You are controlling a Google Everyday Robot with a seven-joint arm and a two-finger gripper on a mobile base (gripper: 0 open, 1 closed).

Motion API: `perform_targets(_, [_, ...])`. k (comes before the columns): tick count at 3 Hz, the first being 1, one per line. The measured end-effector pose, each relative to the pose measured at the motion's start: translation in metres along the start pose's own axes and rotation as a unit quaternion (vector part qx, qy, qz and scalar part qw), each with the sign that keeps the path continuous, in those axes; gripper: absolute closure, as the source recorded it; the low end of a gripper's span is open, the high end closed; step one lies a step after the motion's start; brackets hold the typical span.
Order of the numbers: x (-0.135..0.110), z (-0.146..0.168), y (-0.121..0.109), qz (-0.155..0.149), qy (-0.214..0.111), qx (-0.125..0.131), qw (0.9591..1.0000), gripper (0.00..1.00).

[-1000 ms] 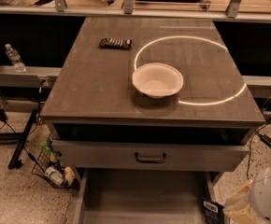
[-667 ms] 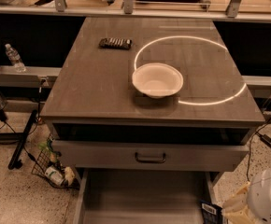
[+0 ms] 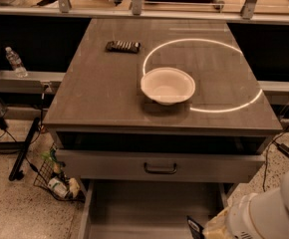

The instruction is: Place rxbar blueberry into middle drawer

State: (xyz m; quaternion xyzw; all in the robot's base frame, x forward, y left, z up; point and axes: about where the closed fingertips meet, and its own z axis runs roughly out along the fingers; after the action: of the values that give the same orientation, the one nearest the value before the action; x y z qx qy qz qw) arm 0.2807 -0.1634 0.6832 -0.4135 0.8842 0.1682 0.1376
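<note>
Small dark-blue wrapped snack bar (image 3: 195,228) just beside the claw (image 3: 208,229) at bottom right, over the pulled-out shallow grey metal drawer tray (image 3: 144,208); cannot tell claw's grip; round white bowl (image 3: 167,85) on brown tabletop (image 3: 99,83).

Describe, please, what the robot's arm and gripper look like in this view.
The arm is a bulky, rounded white shell with a grey seam. The gripper, at the bottom right by the middle drawer, looks pale cream-yellow; no cables or markings show.
</note>
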Motion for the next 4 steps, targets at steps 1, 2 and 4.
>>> perform_targets(1, [-0.006, 0.04, -0.008, 0.026, -0.02, -0.005, 0.9994, 1.0])
perform_targets(2, [-0.012, 0.085, -0.021, 0.05, -0.037, -0.011, 0.998, 1.0])
perform_targets(4, [-0.011, 0.17, -0.062, 0.113, -0.052, -0.013, 0.9922, 1.0])
